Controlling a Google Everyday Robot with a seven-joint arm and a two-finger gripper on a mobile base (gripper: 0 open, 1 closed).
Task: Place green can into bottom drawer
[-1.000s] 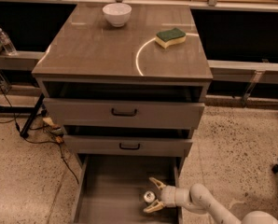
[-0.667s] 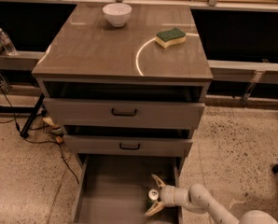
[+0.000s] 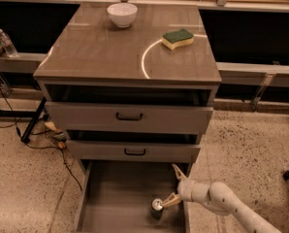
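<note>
Beige fingers (image 3: 171,200) are spread wide apart on the pincer (image 3: 170,186), so it is seen to be open and nothing is clamped in it. It is rising over the right-hand part of the bottom drawer (image 3: 118,193), close to the drawer's right wall. One finger is pointed up and back toward the middle drawer (image 3: 135,152). The other is angled down and to the left, and its tip is laid against the top rim of the green can (image 3: 157,209), or just beside it; which of the two cannot be told.

The can is stood upright on the drawer's flat grey floor, near the front right, with its silver top turned upward.

Behind the pincer, a white arm (image 3: 217,198) is bent at a rounded wrist joint. From there it is stretched down and to the right until it is cut off by the lower edge of the view.

The bottom drawer is pulled far out. The middle drawer and the top drawer (image 3: 130,116) above it are each pulled out slightly, and black handles are carried on their grey fronts. On the tabletop (image 3: 96,52) of the cabinet, a white bowl (image 3: 122,14) is set at the back, and a green-and-yellow sponge (image 3: 178,38) is laid well apart from it on the right.
</note>
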